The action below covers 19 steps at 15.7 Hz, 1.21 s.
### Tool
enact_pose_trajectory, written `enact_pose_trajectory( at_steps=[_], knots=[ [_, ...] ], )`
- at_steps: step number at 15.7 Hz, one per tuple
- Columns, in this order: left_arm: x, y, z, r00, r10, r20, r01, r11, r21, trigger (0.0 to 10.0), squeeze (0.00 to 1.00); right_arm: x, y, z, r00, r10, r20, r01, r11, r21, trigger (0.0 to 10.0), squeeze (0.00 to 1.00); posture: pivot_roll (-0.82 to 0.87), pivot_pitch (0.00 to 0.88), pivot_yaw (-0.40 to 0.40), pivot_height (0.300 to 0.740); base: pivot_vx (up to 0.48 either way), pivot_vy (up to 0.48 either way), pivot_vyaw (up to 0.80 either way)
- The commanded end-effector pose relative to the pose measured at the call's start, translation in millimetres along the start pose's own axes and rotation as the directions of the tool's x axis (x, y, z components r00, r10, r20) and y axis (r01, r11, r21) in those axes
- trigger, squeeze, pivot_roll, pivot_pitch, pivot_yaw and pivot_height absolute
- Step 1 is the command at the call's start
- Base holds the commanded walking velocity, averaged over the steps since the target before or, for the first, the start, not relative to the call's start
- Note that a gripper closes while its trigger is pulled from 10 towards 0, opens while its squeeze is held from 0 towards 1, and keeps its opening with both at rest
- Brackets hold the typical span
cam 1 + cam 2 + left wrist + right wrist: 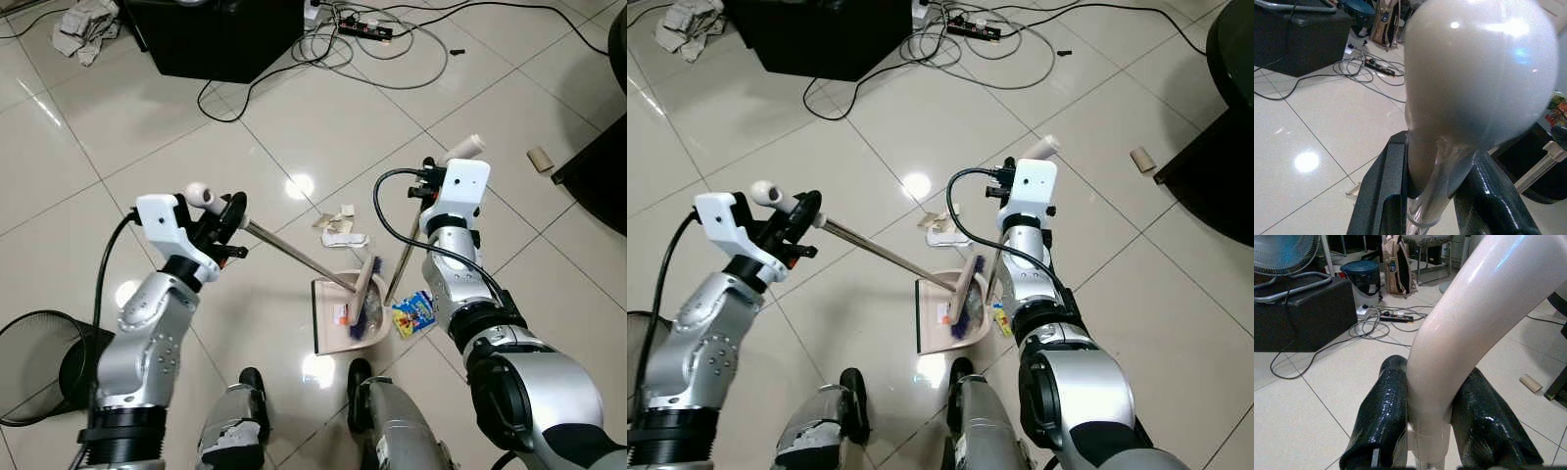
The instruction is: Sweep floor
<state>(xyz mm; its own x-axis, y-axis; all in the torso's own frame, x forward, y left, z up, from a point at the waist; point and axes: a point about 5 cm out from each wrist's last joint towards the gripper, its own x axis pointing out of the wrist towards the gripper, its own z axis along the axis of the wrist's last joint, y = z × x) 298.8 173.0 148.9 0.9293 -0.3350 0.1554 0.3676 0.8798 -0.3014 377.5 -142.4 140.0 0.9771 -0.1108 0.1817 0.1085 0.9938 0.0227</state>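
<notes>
Left gripper (227, 217) clamps the broom handle (294, 252), right gripper (1437, 428) clamps the dustpan handle (404, 262); dustpan (333, 321) flat on the tile floor (147, 127), bristles inside. Risk: paper scraps (340, 228) (beyond the pan) get scattered, or the pan tips and spills

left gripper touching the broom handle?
Touching. In the left wrist view both black fingers press against the white broom handle, no gap either side; the left gripper is shut on it.
</notes>
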Motion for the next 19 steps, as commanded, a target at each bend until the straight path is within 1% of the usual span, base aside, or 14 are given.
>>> enact_pose_trajectory(
  at_steps=[1, 3, 4, 5, 7, 8, 10, 11, 12, 14, 15, 17, 18, 19],
  knots=[
    [-0.2, -2.4, 1, 0.998, -0.06, 0.0, 0.06, 0.996, -0.069, 10.0, 0.0, -1.2, 5.1, -4, 0.999, 0.015, -0.036, -0.014, 1.0, 0.014, 10.0, 0.0, 0.08, 0.336, -0.015, 0.74, 0.0, 0.0, 0.0],
    [0.3, 6.8, 15, 0.997, -0.076, 0.017, 0.077, 0.994, -0.071, 10.0, 0.0, -0.3, 3.2, -4, 0.999, 0.011, -0.037, -0.01, 1.0, 0.017, 10.0, 0.0, 0.09, 0.332, -0.017, 0.74, 0.0, 0.0, 0.0],
    [0.4, 8.3, 17, 0.997, -0.08, 0.019, 0.081, 0.994, -0.07, 10.0, 0.0, 0.0, 2.7, -4, 0.999, 0.009, -0.038, -0.008, 1.0, 0.018, 10.0, 0.0, 0.09, 0.332, -0.017, 0.74, 0.0, 0.0, 0.0],
    [0.3, 14.1, 25, 0.996, -0.088, 0.016, 0.088, 0.996, -0.026, 10.0, 0.0, 0.6, 1.6, -3, 0.999, 0.006, -0.038, -0.006, 1.0, 0.021, 10.0, 0.0, 0.09, 0.318, -0.021, 0.74, 0.0, 0.0, 0.0],
    [-1.3, 17.9, 32, 0.994, -0.113, 0.011, 0.113, 0.994, 0.012, 10.0, 0.0, 0.9, 1.2, -3, 0.999, 0.006, -0.04, -0.005, 1.0, 0.025, 10.0, 0.0, 0.1, 0.304, -0.028, 0.74, 0.0, 0.0, 0.0],
    [-1.3, 17.9, 32, 0.994, -0.113, 0.011, 0.113, 0.994, 0.012, 10.0, 0.0, 0.9, 1.2, -3, 0.999, 0.006, -0.04, -0.005, 1.0, 0.025, 10.0, 0.0, 0.1, 0.304, -0.028, 0.74, 0.0, 0.0, 0.0],
    [-4.3, 29.9, 45, 0.993, -0.116, 0.003, 0.115, 0.991, 0.065, 10.0, 0.0, 1.3, 0.9, -3, 0.999, 0.01, -0.046, -0.009, 1.0, 0.026, 10.0, 0.0, 0.11, 0.289, -0.033, 0.74, 0.0, 0.0, 0.0],
    [-5.6, 36.8, 51, 0.994, -0.109, -0.001, 0.108, 0.99, 0.092, 10.0, 0.0, 1.4, 0.8, -4, 0.999, 0.013, -0.051, -0.012, 0.999, 0.031, 10.0, 0.0, 0.11, 0.281, -0.034, 0.74, 0.0, 0.0, 0.0],
    [-8.0, 47.5, 60, 0.996, -0.091, -0.002, 0.09, 0.987, 0.131, 10.0, 0.0, 1.2, 0.7, -5, 0.998, 0.022, -0.058, -0.019, 0.999, 0.039, 10.0, 0.0, 0.11, 0.277, -0.035, 0.74, 0.0, 0.0, 0.0],
    [-10.1, 55.2, 68, 0.997, -0.077, 0.001, 0.076, 0.984, 0.164, 10.0, 0.0, 0.7, 0.2, -5, 0.998, 0.024, -0.062, -0.021, 0.999, 0.046, 10.0, 0.0, 0.12, 0.266, -0.039, 0.74, 0.0, 0.0, 0.0],
    [-12.0, 62.5, 77, 0.998, -0.055, 0.023, 0.049, 0.981, 0.188, 10.0, 0.0, 0.3, -0.1, -6, 0.998, 0.024, -0.066, -0.021, 0.999, 0.049, 10.0, 0.0, 0.13, 0.256, -0.039, 0.74, 0.0, 0.0, 0.0],
    [-13.7, 71.6, 88, 0.998, -0.028, 0.05, 0.017, 0.977, 0.215, 10.0, 0.0, -0.9, -1.0, -8, 0.997, 0.023, -0.073, -0.019, 0.998, 0.054, 10.0, 0.0, 0.13, 0.244, -0.039, 0.74, 0.0, 0.0, 0.0],
    [-14.7, 75.1, 90, 0.998, -0.011, 0.062, -0.004, 0.971, 0.241, 10.0, 0.0, -1.1, -1.9, -9, 0.997, 0.021, -0.074, -0.017, 0.998, 0.059, 10.0, 0.0, 0.13, 0.241, -0.039, 0.74, 0.0, 0.0, 0.0],
    [-16.2, 79.7, 91, 0.997, 0.022, 0.079, -0.043, 0.958, 0.283, 10.0, 0.0, -0.9, -2.5, -8, 0.997, 0.019, -0.071, -0.015, 0.998, 0.064, 10.0, 0.0, 0.13, 0.234, -0.037, 0.74, 0.0, 0.0, 0.0]
  ],
)
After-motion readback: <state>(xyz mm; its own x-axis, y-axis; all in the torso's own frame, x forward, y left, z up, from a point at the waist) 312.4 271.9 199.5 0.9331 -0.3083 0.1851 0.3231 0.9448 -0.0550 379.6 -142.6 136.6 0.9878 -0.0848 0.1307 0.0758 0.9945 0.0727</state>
